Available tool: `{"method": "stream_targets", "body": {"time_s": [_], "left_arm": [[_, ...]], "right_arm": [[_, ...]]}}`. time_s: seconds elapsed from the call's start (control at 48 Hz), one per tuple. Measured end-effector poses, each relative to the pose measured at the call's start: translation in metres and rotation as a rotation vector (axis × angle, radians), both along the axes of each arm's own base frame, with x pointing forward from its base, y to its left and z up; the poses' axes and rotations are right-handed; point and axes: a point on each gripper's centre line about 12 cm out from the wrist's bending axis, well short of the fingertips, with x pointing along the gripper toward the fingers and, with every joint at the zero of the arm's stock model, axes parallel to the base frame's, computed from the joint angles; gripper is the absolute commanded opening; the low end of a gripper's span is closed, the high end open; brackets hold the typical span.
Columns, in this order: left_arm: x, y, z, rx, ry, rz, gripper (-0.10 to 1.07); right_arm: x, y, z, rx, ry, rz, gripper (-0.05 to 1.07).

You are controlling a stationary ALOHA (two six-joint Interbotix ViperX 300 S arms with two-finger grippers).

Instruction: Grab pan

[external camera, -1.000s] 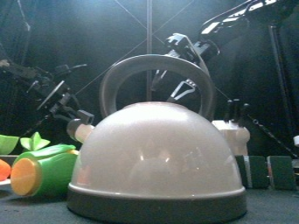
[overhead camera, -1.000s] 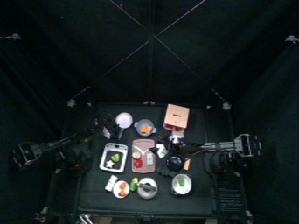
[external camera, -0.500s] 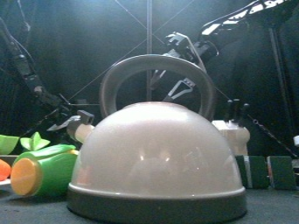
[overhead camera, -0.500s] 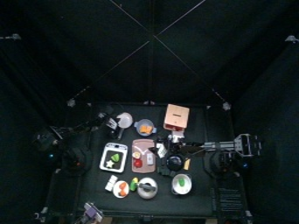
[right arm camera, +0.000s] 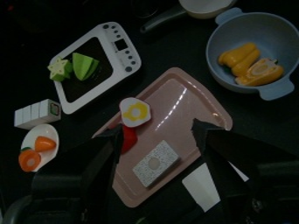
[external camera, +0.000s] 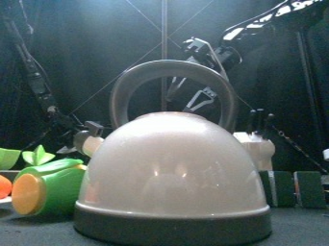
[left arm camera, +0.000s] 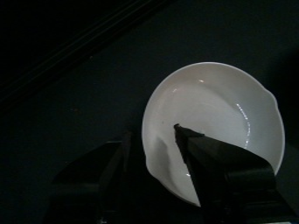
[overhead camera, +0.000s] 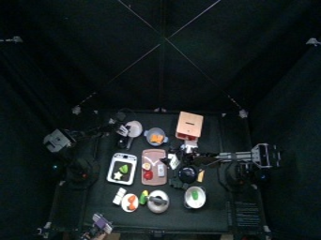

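The pan (overhead camera: 130, 127) is a white round dish with a dark handle, at the table's back left. In the left wrist view its white inside (left arm camera: 222, 114) takes up the right-middle of the picture. It also shows at the edge of the right wrist view (right arm camera: 208, 7). My left gripper (overhead camera: 122, 122) is at the pan with its jaws open, one jaw over the pan's inside and one outside the rim (left arm camera: 170, 175). My right gripper (overhead camera: 189, 172) hangs open and empty over a pink tray (right arm camera: 176, 114) near the table's middle.
A large white kettle (external camera: 174, 183) stands at the front edge, with a green and yellow toy beside it. A blue bowl with orange pieces (right arm camera: 247, 54), a white tray with greens (right arm camera: 96, 59) and a pink box (overhead camera: 191, 123) crowd the table around the pan.
My left arm has swung from the table's left side toward the back and brought its gripper to the white pan. The right arm has not moved.
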Motion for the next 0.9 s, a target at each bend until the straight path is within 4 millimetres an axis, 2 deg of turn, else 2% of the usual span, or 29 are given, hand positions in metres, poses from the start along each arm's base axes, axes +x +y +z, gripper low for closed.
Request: {"method": "stream_targets", "body": {"time_s": [0.146,0.333,0.458,0.667,0.896], "left_arm": [[-0.004,0.003,-0.002,-0.004,0.003,0.015,0.71],[-0.006,0.005,-0.002,-0.010,0.008,0.023,0.51],[-0.007,0.006,-0.002,-0.023,0.018,0.026,0.42],[-0.007,0.007,0.002,-0.027,0.018,0.031,0.40],[-0.008,0.005,0.028,0.009,-0.008,0.029,0.40]], "right_arm": [[-0.001,0.000,-0.002,-0.001,0.005,0.001,0.94],[-0.001,0.000,-0.001,-0.001,0.003,0.001,0.94],[0.000,0.000,-0.001,-0.001,0.002,0.002,0.94],[-0.001,0.000,-0.001,-0.001,0.002,0.002,0.94],[-0.001,-0.002,-0.002,-0.001,0.004,-0.004,0.94]]}}
